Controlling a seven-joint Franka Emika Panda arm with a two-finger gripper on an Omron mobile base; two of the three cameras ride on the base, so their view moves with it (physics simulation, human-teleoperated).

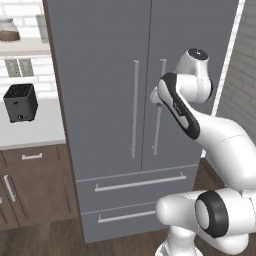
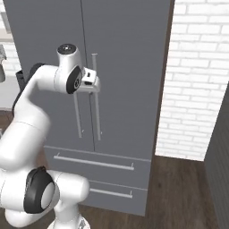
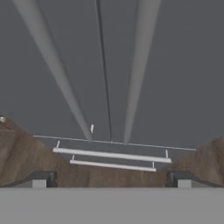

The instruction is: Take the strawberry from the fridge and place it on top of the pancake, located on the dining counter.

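The fridge (image 1: pixel 100 100) is tall, matte grey, and both of its doors are shut, so the strawberry is hidden. My gripper (image 2: pixel 95 86) hangs open just in front of the two long door handles, at their upper part, with nothing between its fingers. In the left base view the gripper (image 1: pixel 155 96) is partly behind my forearm, next to the right door's handle (image 1: pixel 159 110). The hand view looks down the doors: the left handle (image 3: pixel 57 74) and right handle (image 3: pixel 138 74) run down toward the drawers, and the gripper (image 3: pixel 111 180) has its fingertips (image 3: pixel 43 179) spread wide. The pancake and dining counter are out of view.
Two drawers (image 1: pixel 135 182) with bar handles sit below the doors. Left of the fridge, a black toaster (image 1: pixel 20 102) stands on a white countertop (image 1: pixel 30 127) over brown cabinets. A white brick wall (image 2: pixel 197 89) flanks the fridge's right side above wooden floor (image 2: pixel 179 192).
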